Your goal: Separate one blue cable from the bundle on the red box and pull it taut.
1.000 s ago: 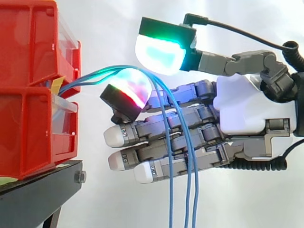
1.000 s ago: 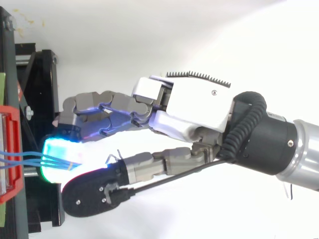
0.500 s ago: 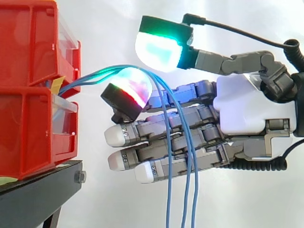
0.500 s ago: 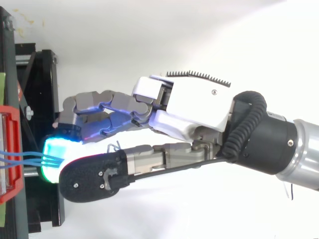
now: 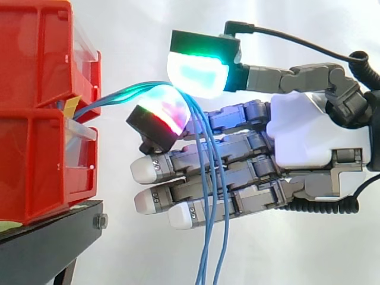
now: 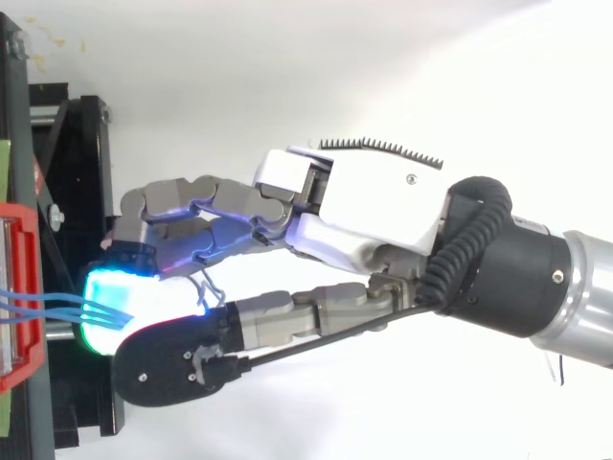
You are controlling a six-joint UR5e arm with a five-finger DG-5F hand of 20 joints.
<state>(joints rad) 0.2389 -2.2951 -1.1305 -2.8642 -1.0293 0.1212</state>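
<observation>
The red bins [image 5: 41, 119] stand stacked at the side view's left on the black stand [image 5: 41, 243]. The hand [image 5: 303, 136] reaches toward them from the right, near their front but not touching it.

The blue cables [image 5: 119, 95] leave the gap between the two bins as a close bundle and arch outward. They pass over one bent finger, then hang loose in front of the straight fingers and off the bottom of the view. In the top view they show as a few strands [image 6: 48, 305] running from the bin's edge in under the thumb.

The hand has a pinch on them. The bent finger's pad [image 5: 166, 110], glowing red and green, is hooked underneath, and the thumb's green-cyan pad [image 5: 196, 74] comes down on top, as far as the side view lets me judge. The other fingers lie straight and hold nothing. The whole bundle appears to sit in the pinch — no single strand is separated yet.

I judge these cables thin, light and limp, with a smooth jacket likely to slide between broad pads. The best hold is probably one outer strand just past the arch, where the strands fan apart. Pull gently and steadily away from the bins — the anchored end could tear free.
</observation>
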